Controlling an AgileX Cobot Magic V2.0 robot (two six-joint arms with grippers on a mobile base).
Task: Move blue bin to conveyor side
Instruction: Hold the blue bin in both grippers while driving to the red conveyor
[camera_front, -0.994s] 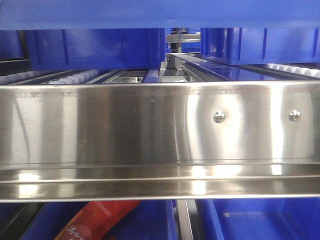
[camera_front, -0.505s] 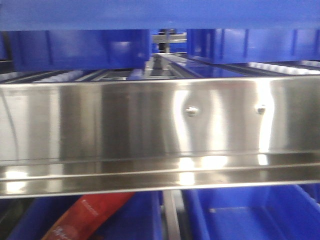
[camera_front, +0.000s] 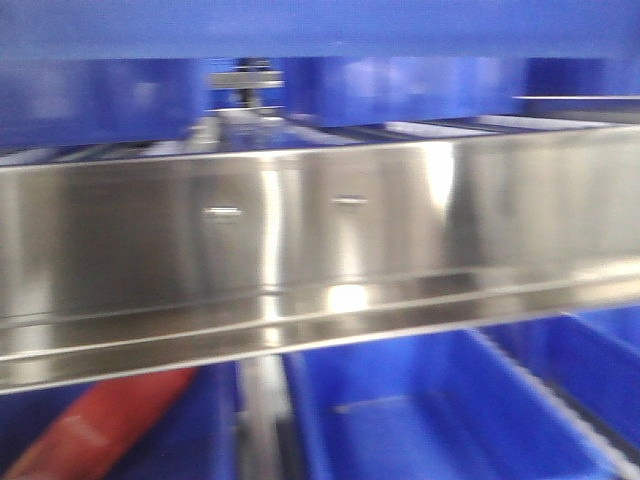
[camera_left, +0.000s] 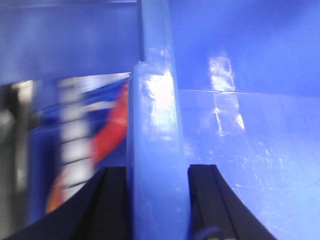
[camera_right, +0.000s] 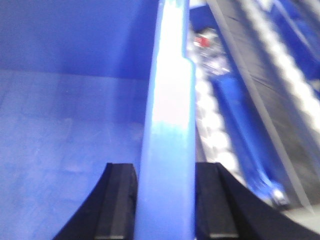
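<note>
The blue bin's thick flat rim runs up the middle of the left wrist view, with the bin's glossy inner wall to its right. My left gripper is shut on that rim, one black finger on each side. In the right wrist view the opposite rim stands between the black fingers of my right gripper, which is shut on it too. The bin's inside lies to the left there. A blurred blue band spans the top of the front view. The conveyor is out of view.
A polished stainless-steel rack rail fills the front view, slightly tilted. Other blue crates sit behind it and below it, beside a red packet. White rollers run along the right of the held rim.
The front view has swung to the right: the rack's two screws and the red packet slid left, the rail now looks tilted, and the picture is motion-blurred.
</note>
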